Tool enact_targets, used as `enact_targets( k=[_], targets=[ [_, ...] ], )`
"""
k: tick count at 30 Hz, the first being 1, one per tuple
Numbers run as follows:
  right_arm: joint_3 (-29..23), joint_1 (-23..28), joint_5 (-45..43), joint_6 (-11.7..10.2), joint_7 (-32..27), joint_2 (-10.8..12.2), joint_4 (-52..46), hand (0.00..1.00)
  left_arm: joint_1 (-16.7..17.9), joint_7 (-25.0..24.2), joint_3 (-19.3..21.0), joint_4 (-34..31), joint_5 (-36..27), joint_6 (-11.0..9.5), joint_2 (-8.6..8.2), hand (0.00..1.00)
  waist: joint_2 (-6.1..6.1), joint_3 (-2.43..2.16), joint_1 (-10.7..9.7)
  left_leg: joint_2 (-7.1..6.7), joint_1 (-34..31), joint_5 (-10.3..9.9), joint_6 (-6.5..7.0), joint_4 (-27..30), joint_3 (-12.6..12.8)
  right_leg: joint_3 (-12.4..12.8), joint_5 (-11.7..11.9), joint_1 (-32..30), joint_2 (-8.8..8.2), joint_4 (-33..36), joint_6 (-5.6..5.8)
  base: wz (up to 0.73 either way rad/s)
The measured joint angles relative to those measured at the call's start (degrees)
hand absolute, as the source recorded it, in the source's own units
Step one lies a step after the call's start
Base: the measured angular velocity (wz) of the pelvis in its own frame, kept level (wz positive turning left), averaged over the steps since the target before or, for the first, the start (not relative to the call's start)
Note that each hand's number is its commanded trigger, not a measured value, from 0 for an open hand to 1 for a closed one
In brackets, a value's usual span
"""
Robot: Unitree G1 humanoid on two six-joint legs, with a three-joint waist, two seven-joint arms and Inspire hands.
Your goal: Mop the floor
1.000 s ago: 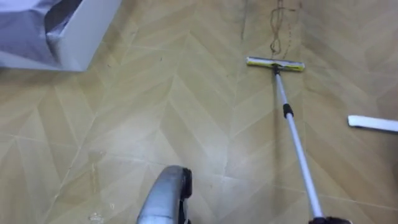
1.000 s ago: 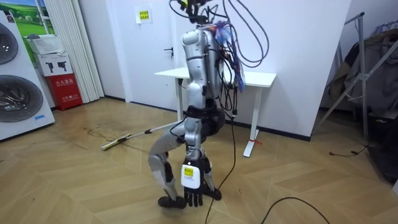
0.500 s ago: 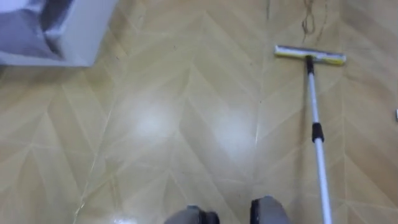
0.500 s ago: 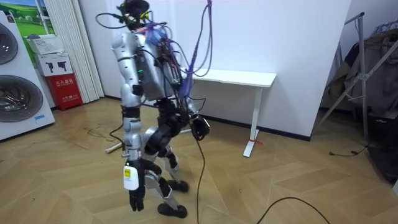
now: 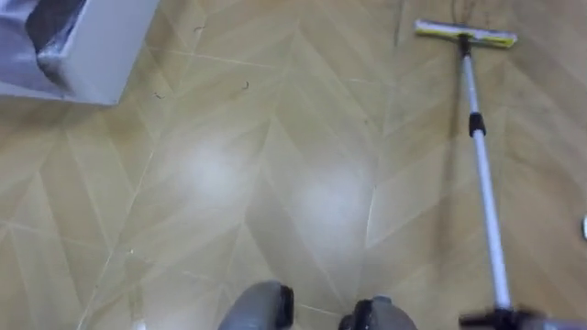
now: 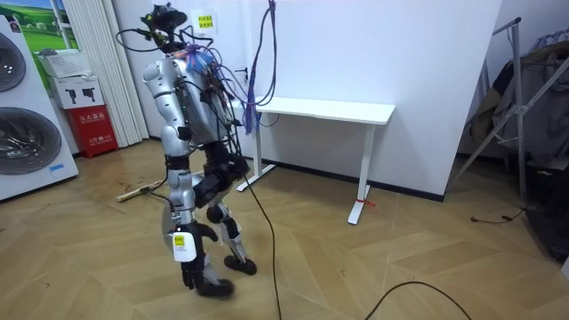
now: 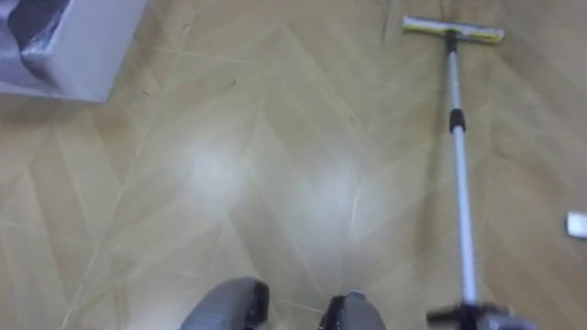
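The mop has its head on the wood floor ahead to the right, its pole running back to the right hand, a dark blur whose hold I cannot tell, while the left hand hangs loose and empty beside the leg.

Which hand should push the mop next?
Right. The mop lies on the robot's right side, its handle ending at the right hand; the left hand hangs beside the leg, away from it.
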Motion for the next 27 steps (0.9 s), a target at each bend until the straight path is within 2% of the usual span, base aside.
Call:
enact_targets(
  k=[1, 2, 3, 4, 5, 6, 7, 8, 9, 10, 11, 12, 13, 14, 16, 17, 18, 19, 21, 22, 23, 24, 25, 26, 27],
  targets=[
    [0.4, 1.7, 3.0, 0.0, 0.8, 0.2, 0.0, 1.00, 0.4, -0.4, -0.1, -0.8, 0.5, -0.1, -0.09, 0.00, 0.07, -0.14, 0.0, -0.43, -0.2, 0.5, -0.18, -9.1, -0.3, 0.0, -1.0, 1.9, 0.00, -1.1, 0.55, 0.50],
    [0.8, 4.6, 5.4, -0.1, 1.4, 0.4, 0.1, 1.00, 0.3, -1.3, 0.0, -0.4, 1.2, 0.0, -0.18, 0.00, 0.09, -0.31, -0.1, -1.35, 0.2, 2.4, 2.74, -12.5, -0.4, 0.1, -2.1, 3.9, -0.35, -2.3, 1.47, 0.53],
    [1.0, 6.3, 5.9, -0.1, 1.6, 0.6, 0.1, 1.00, 0.1, -1.7, -0.1, -0.1, 1.6, 0.0, -0.26, 0.00, 0.28, -0.49, -0.5, -1.53, 0.9, 1.9, 3.79, -12.7, -0.2, 0.2, -2.5, 5.0, -0.47, -3.0, 2.07, 0.59],
    [1.3, 9.5, 6.2, -0.2, 1.7, 0.9, 1.1, 1.00, -0.2, -2.3, 0.0, 0.3, 1.7, 0.1, -0.61, 0.00, 0.97, -0.58, -0.8, -1.55, 2.3, 0.8, 5.49, -13.1, 0.9, 1.0, -2.6, 6.2, -0.64, -3.8, 3.12, 0.40],
    [1.6, 12.0, 5.8, 0.1, 1.5, 1.0, 2.8, 1.00, -0.3, -2.3, 0.0, -0.1, 1.8, -0.3, -1.23, 0.00, 1.22, -0.57, -0.7, -1.98, 3.9, -0.3, 6.74, -13.4, 2.1, 2.1, -1.6, 6.2, -1.46, -1.8, 4.70, 0.23],
    [1.7, 13.4, 5.4, 0.2, 1.5, 1.1, 3.0, 1.00, -0.3, -2.4, 0.0, -0.1, 1.9, -0.4, -1.57, 0.00, 1.46, -0.67, -0.7, -2.38, 4.5, -1.0, 7.05, -13.5, 2.5, 2.6, -0.6, 5.7, -1.93, -0.1, 5.69, -0.13],
    [3.0, 16.6, 4.9, 0.3, 1.1, 1.1, 3.1, 1.00, -0.4, -2.4, 0.0, -0.1, 2.3, -0.6, -2.32, 0.00, 2.37, -0.89, -0.9, -2.82, 5.9, -2.6, 7.62, -13.5, 3.3, 3.1, 2.5, 4.2, -2.71, 4.3, 6.78, -0.18],
    [4.2, 19.2, 4.9, 0.3, 0.3, 1.6, 3.1, 1.00, -0.5, -2.4, 0.0, -0.6, 2.3, -0.7, -2.59, 0.00, 3.22, -1.13, -2.2, -3.53, 7.2, -3.5, 7.90, -14.2, 3.2, 3.6, 6.5, 2.5, -3.25, 8.1, 7.03, -0.14],
    [4.2, 20.3, 4.9, 0.3, -0.3, 2.1, 3.1, 1.00, -0.7, -2.2, -0.1, -0.6, 2.3, -0.9, -2.56, 0.00, 3.78, -1.38, -2.7, -3.62, 7.9, -3.9, 7.99, -14.6, 3.0, 4.3, 7.5, 1.5, -3.35, 9.5, 7.17, -0.11],
    [4.2, 21.8, 4.9, 0.4, -1.6, 3.3, 3.1, 1.00, -1.5, -1.7, -0.1, -0.6, 2.1, -1.0, -2.57, 0.00, 4.57, -1.45, -3.5, -3.61, 8.8, -4.4, 7.94, -15.5, 2.9, 4.5, 7.7, -1.1, -3.40, 10.2, 7.19, -0.26],
    [4.2, 22.0, 4.9, 1.2, -2.8, 4.4, 3.1, 1.00, -2.5, -1.0, -0.1, -0.5, 1.7, -1.0, -2.77, 0.00, 5.39, -1.01, -4.2, -3.61, 9.8, -4.5, 7.72, -16.6, 2.2, 4.7, 7.6, -4.2, -3.33, 8.1, 7.05, -0.33],
    [4.2, 22.0, 4.9, 1.5, -3.2, 4.9, 3.1, 1.00, -2.9, -0.7, -0.3, -0.6, 1.7, -1.0, -3.00, 0.00, 5.91, -0.99, -4.5, -3.61, 10.2, -4.6, 7.59, -17.0, 1.6, 4.5, 7.7, -5.2, -3.37, 5.5, 7.01, -0.45],
    [4.2, 22.0, 4.9, 2.1, -3.9, 5.9, 3.1, 1.00, -3.1, -0.1, -0.8, -0.6, 1.7, -1.0, -3.25, 0.00, 6.06, -1.06, -4.9, -3.67, 11.5, -4.8, 7.18, -18.1, 1.4, 4.2, 8.0, -6.1, -3.56, -1.4, 6.99, -0.46],
    [3.6, 21.7, 4.3, 2.8, -4.1, 6.6, 3.0, 1.00, -3.0, 0.0, -0.9, -0.5, 1.7, -0.9, -3.47, 0.00, 5.93, -0.98, -5.2, -4.35, 12.9, -5.3, 6.31, -18.4, 0.0, 4.2, 9.3, -5.9, -3.20, -7.9, 6.37, -0.44],
    [2.7, 20.0, 2.6, 4.3, -4.3, 7.1, 2.6, 1.00, -3.1, 0.2, -1.3, -0.4, 1.2, -0.3, -3.65, 0.00, 5.50, -0.76, -5.6, -5.35, 13.7, -6.8, 4.81, -17.3, -2.3, 3.9, 11.4, -5.5, -3.04, -9.6, 5.68, -0.12],
    [1.8, 18.2, 1.4, 5.3, -5.0, 6.9, 2.4, 1.00, -3.1, 0.2, -1.4, -0.4, 0.8, -0.3, -3.61, 0.00, 5.57, -0.74, -5.5, -5.27, 13.7, -7.3, 4.01, -15.7, -3.1, 3.0, 10.9, -5.0, -3.34, -8.5, 4.42, 0.03],
    [1.1, 16.9, 0.3, 6.0, -5.3, 6.7, 2.5, 1.00, -3.1, 0.2, -1.4, -0.4, 0.7, -0.2, -3.50, 0.00, 5.37, -0.71, -5.3, -5.17, 13.4, -7.4, 3.84, -14.5, -3.3, 2.7, 10.3, -5.0, -3.38, -7.7, 4.11, 0.06],
    [0.7, 13.7, -0.8, 6.8, -5.5, 5.5, 2.7, 1.00, -3.0, 0.5, -1.4, -0.2, 0.0, 0.0, -3.37, 0.00, 5.10, -0.70, -5.0, -4.70, 12.5, -7.2, 3.22, -10.6, -3.1, 2.3, 8.5, -4.9, -3.69, -5.7, 3.51, 0.14],
    [0.9, 8.2, -1.3, 6.7, -5.4, 2.8, 2.6, 1.00, -2.8, 0.8, -2.3, -0.2, -1.6, 0.3, -2.86, 0.00, 4.32, -0.37, -4.8, -3.94, 10.8, -6.6, 2.14, -4.6, -2.7, 1.8, 5.6, -4.7, -4.14, -2.2, 2.82, 0.18],
    [1.4, 4.5, -1.2, 5.7, -5.6, 1.3, 2.3, 1.00, -2.5, 1.4, -3.0, -0.4, -2.6, 0.4, -2.27, 0.00, 3.62, -0.02, -3.9, -2.56, 9.5, -5.5, 0.32, -0.1, -1.8, 1.5, 4.0, -4.4, -3.83, -0.3, 2.17, 0.04],
    [1.6, 1.9, -1.2, 4.1, -5.7, 0.7, 1.7, 1.00, -1.9, 1.7, -3.1, -0.6, -3.0, 0.5, -1.47, 0.00, 2.61, -0.04, -2.8, -0.82, 7.9, -3.8, -0.46, 3.8, -1.4, 1.4, 2.7, -4.1, -2.85, 0.7, 1.39, 0.00],
    [1.6, 1.1, -1.1, 3.2, -5.5, 0.5, 1.3, 1.00, -1.6, 1.7, -3.3, -0.6, -3.1, 0.5, -0.99, 0.00, 1.96, -0.09, -2.3, -0.38, 7.2, -2.6, -0.51, 5.4, -1.3, 1.5, 2.2, -3.8, -2.39, 1.0, 1.23, 0.09],
    [1.6, -0.9, -0.3, 2.5, -5.0, 0.5, -0.1, 1.00, -0.8, 1.7, -3.2, -0.6, -2.8, 0.8, -0.34, 0.00, 0.96, -0.02, -1.6, -0.14, 5.7, -2.5, -0.59, 6.3, -1.4, 1.6, 1.5, -2.8, -1.33, 1.0, 0.65, 0.43],
    [1.6, -1.8, 1.1, 2.0, -4.2, 0.3, -0.5, 1.00, -0.5, 1.6, -3.2, -0.7, -2.5, 1.0, -0.13, 0.00, 0.75, -0.01, -1.6, -0.36, 4.0, -2.9, 0.16, 3.0, -1.4, 1.6, 0.9, -1.4, -0.74, 0.6, 0.38, 0.63],
    [1.4, -1.6, 1.8, 1.6, -3.8, 0.3, -0.5, 1.00, -0.3, 1.4, -3.2, -0.9, -2.4, 1.3, -0.13, 0.00, 0.67, 0.04, -1.6, -0.70, 3.3, -2.9, 0.17, 0.3, -1.2, 1.7, 0.6, -0.4, -0.28, 0.0, 0.56, 0.93]
  ],
)
